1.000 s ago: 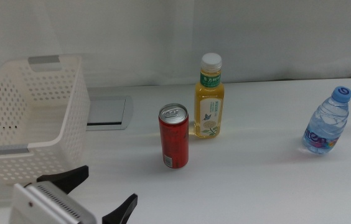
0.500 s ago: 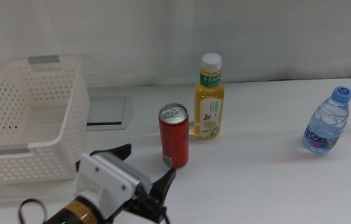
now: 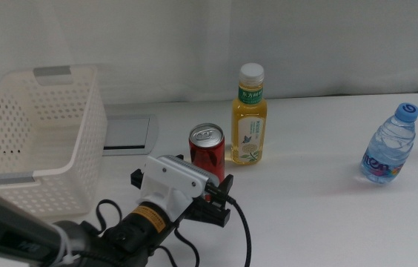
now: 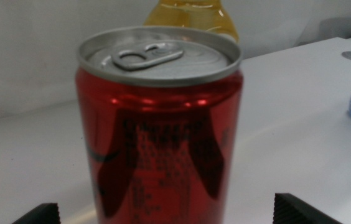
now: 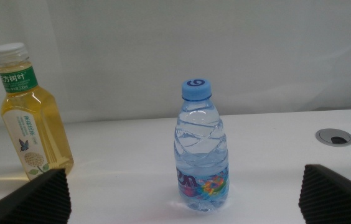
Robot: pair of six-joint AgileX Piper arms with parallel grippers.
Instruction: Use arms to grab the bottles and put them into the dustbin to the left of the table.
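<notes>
The red can (image 3: 207,145) stands upright mid-table. My left gripper (image 3: 182,180) comes in from the bottom left, open, and stands right in front of the can. In the left wrist view the can (image 4: 163,124) fills the space between the wide-open jaws of the left gripper (image 4: 166,214). The yellow-drink bottle (image 3: 249,119) stands just behind and right of the can. The water bottle (image 3: 389,147) stands far right. The right wrist view shows the water bottle (image 5: 201,152) ahead of my open right gripper (image 5: 185,199), and the yellow bottle (image 5: 33,127). The white dustbin (image 3: 90,130) sits at the left.
A grey inset panel (image 3: 127,133) lies beside the dustbin. A round cable hole (image 5: 334,137) is in the table beyond the water bottle. A white curtain backs the table. The left arm's black cables (image 3: 242,237) trail over the front of the table.
My left gripper has moved from the bottom-left corner forward and to the right, up to the red can. The bottles, can and dustbin have not moved.
</notes>
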